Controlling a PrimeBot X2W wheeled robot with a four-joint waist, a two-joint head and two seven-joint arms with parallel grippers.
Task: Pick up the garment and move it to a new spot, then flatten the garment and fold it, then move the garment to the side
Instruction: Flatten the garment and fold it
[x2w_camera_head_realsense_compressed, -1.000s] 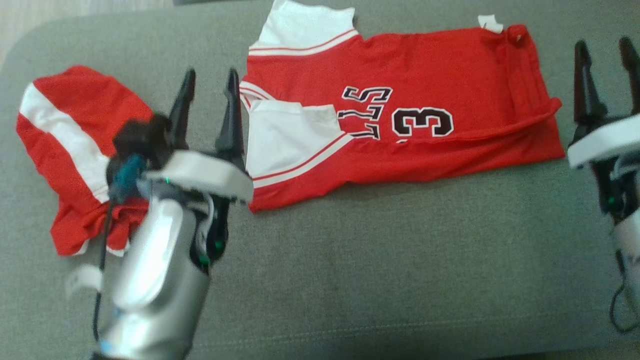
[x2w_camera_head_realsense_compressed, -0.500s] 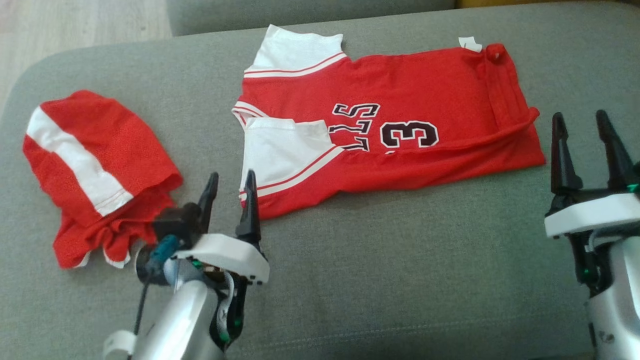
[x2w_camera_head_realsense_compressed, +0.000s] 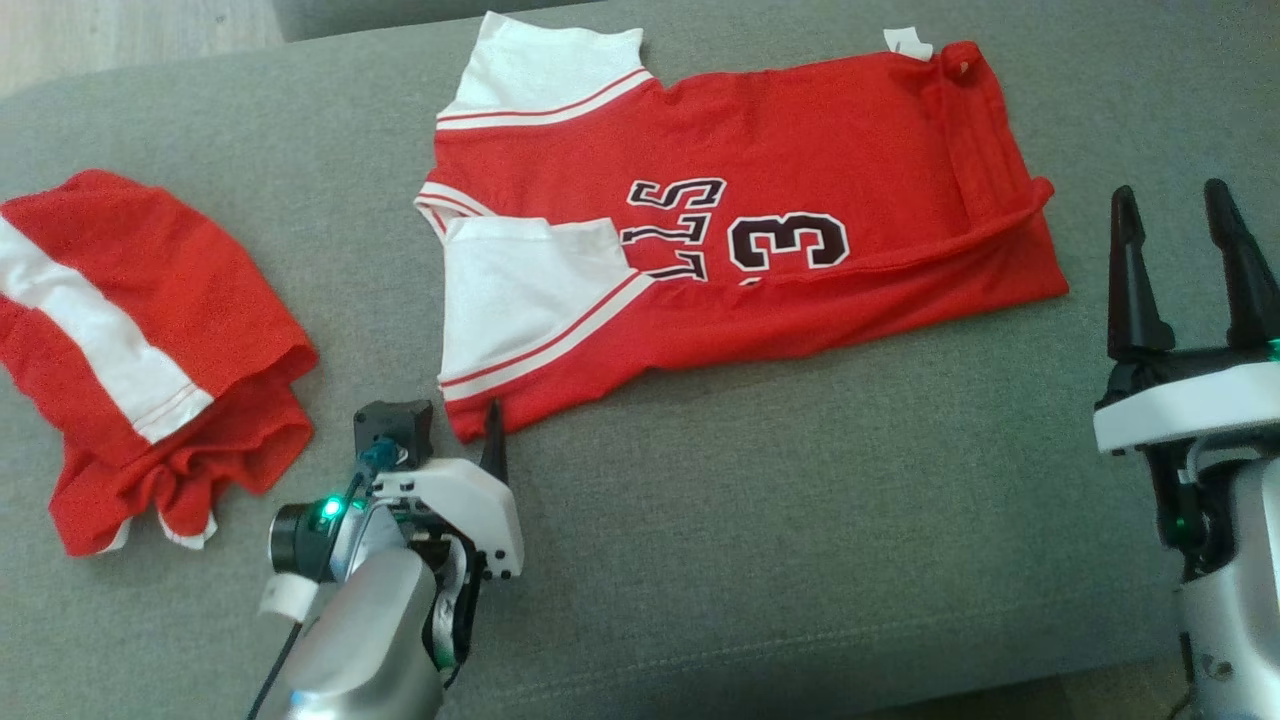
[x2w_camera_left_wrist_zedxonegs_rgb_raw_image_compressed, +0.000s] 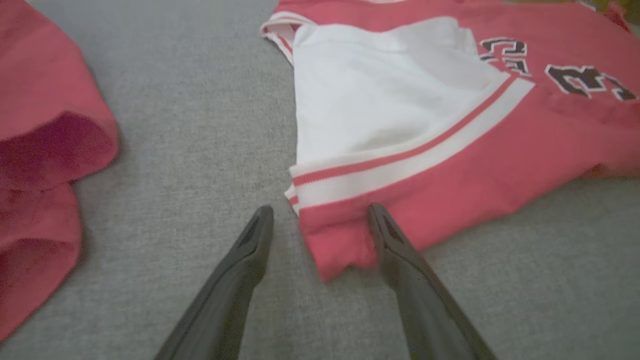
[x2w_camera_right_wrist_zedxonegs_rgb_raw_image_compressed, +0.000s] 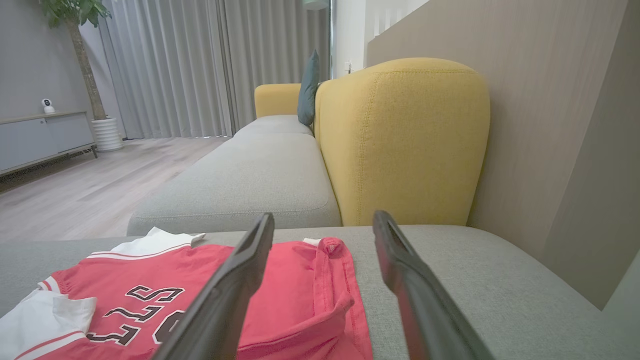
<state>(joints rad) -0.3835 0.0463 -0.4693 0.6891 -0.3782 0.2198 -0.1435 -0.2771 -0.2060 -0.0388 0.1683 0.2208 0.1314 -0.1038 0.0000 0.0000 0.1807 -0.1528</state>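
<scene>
I read a black, white-edged number 3 (x2w_camera_head_realsense_compressed: 789, 241) on the red jersey (x2w_camera_head_realsense_compressed: 800, 130). Beside it stand the letters LLS (x2w_camera_head_realsense_compressed: 672, 228), cut off at a fold.

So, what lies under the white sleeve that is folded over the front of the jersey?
The white sleeve rests on the red jersey, so red cloth is beneath it. The black letters appear to run under its edge; whatever lettering continues there is covered and cannot be read.

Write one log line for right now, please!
left fingers open at jersey corner | right fingers open, off jersey | other garment bunched
</scene>
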